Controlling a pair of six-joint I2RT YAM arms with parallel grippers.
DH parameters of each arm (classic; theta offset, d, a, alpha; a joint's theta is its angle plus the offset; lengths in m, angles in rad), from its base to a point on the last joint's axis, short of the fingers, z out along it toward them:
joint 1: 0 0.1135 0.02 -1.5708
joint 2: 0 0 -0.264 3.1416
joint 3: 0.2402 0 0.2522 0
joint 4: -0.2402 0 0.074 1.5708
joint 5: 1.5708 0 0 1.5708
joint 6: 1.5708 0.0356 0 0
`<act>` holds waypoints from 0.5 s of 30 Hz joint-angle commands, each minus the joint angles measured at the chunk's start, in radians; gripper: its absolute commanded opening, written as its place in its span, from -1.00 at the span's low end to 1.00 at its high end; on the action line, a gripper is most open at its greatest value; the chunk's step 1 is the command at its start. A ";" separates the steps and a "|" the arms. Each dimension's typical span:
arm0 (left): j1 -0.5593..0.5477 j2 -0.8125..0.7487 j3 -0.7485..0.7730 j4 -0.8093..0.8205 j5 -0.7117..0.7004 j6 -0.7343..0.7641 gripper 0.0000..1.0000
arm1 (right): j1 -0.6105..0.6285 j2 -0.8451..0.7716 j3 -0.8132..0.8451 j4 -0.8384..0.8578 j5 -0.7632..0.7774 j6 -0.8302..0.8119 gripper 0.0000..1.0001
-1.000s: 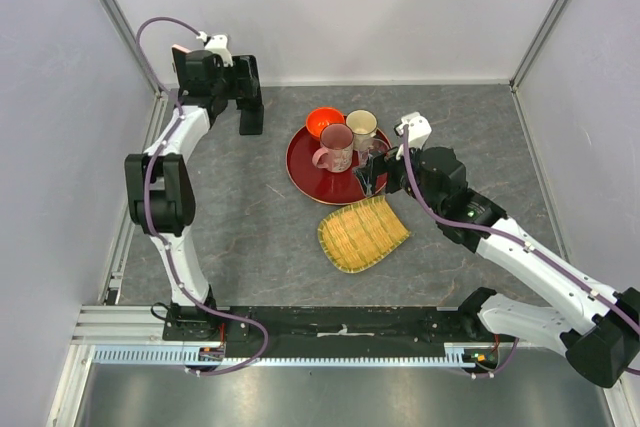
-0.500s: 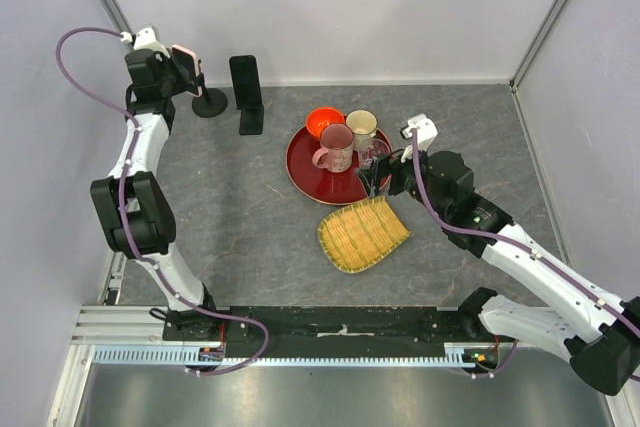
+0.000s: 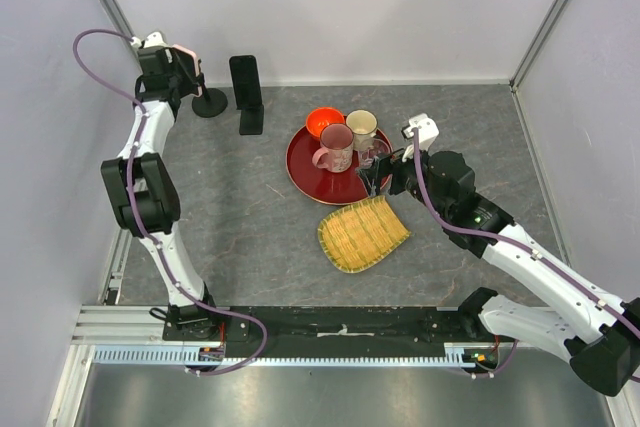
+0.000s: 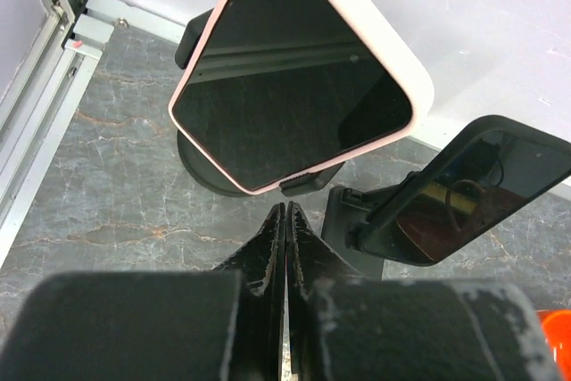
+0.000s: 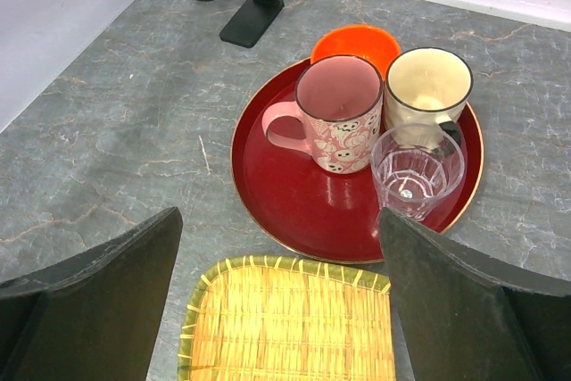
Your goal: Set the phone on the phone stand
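The phone [image 4: 294, 86], black-screened in a pink case, leans tilted on the phone stand [image 4: 201, 165], its lower edge in the stand's small lip. From the top view only the phone's pink edge [image 3: 184, 53] shows, above the stand's round black base [image 3: 209, 103] in the far left corner. My left gripper [image 4: 285, 209] is shut and empty, just short of the phone's lower edge and apart from it. My right gripper [image 5: 277, 220] stands wide open and empty over the near rim of the red tray.
A second black phone [image 3: 245, 80] stands on its own angled holder right of the stand. The red tray [image 3: 300, 162] carries an orange bowl [image 3: 324, 123], pink mug [image 3: 336, 147], cream mug [image 3: 362, 127] and glass [image 3: 374, 153]. A woven bamboo tray [image 3: 362, 234] lies in front.
My left gripper has drawn back to the left from over the stand and has shut empty; the phone stays on the stand. The right arm has barely moved.
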 commanded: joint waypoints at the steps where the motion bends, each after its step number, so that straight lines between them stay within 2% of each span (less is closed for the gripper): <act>1: 0.001 0.023 0.065 -0.017 -0.009 -0.041 -0.95 | -0.004 -0.020 0.000 0.024 0.009 0.006 0.96; 15: 0.001 0.131 0.213 -0.038 0.058 -0.069 -0.95 | -0.009 -0.015 0.001 0.023 0.007 0.007 0.96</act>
